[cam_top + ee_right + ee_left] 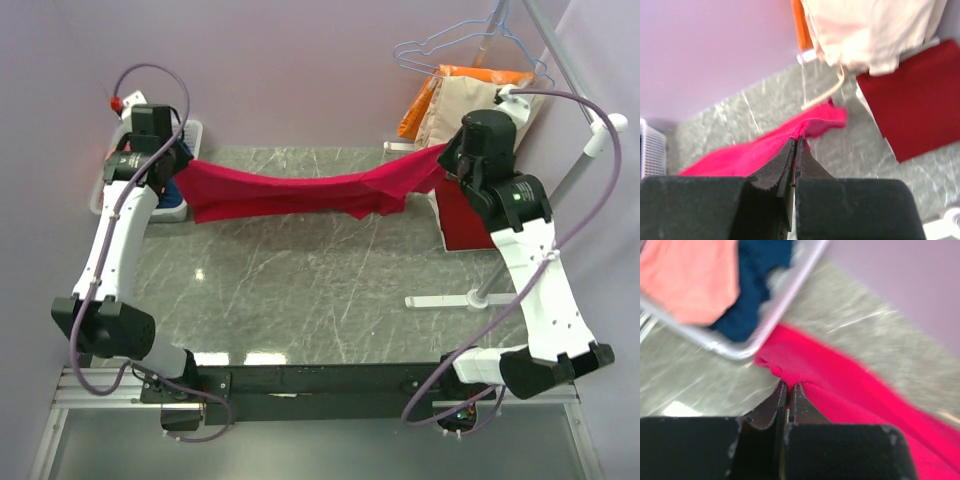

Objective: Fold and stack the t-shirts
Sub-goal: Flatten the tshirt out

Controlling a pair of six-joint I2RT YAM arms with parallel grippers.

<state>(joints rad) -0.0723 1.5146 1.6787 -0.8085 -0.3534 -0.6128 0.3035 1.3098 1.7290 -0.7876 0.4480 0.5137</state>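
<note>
Starting at the left, the basket (790,295) holds the pink shirt (685,280) and the teal shirt (752,295). Just beside it, the left gripper (788,386) is closed on one end of the crimson shirt (290,192), pinching a small bunch of cloth at the edge. The crimson shirt spans between the two arms across the far part of the table (300,290) and sags at the middle; whether the sag touches the table cannot be told. At the right end, the right gripper (796,142) is closed on the opposite edge, with a corner of cloth poking past its tips. The cloth appears light, soft and limp, and will likely fold over itself wherever tension is lost. Holds are best taken at hems or corners, well apart, so the panel spreads flat. Thin pinches may slip under a hard pull. Farther right, the dark red shirt (915,105) lies folded flat on the table, below the hanging beige garment (865,30).
</note>
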